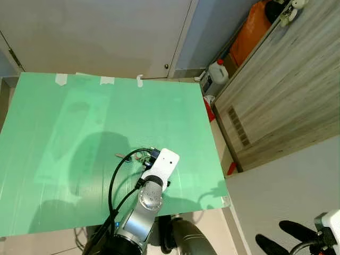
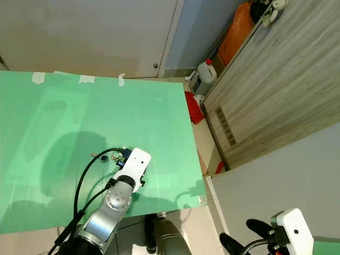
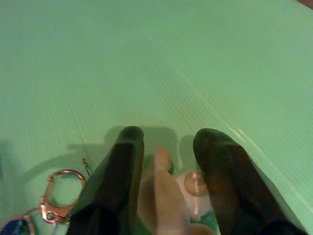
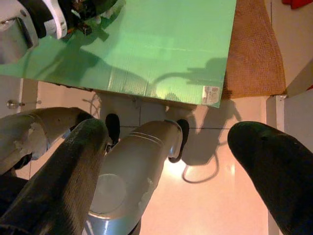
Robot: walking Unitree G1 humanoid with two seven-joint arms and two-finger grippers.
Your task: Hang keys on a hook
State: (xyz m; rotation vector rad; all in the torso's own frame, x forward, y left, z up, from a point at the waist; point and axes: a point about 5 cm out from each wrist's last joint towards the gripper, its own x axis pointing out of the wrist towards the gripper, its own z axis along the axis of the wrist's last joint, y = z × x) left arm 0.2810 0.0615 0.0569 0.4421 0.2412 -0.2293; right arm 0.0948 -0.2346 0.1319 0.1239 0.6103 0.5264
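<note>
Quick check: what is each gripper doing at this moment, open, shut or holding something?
Left gripper: open against the green board, fingers either side of the hook; keys lie beside it, not gripped.
Right gripper: open, empty, low at the robot's side.

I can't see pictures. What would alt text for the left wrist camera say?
Two black fingers of the left gripper held apart against a green board, with a small round hook between them. A copper-coloured key clasp lies beside them.

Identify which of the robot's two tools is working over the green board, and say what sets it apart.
The left tool: it reaches onto the green board beside the keys, while the right tool hangs off-board above the floor.
</note>
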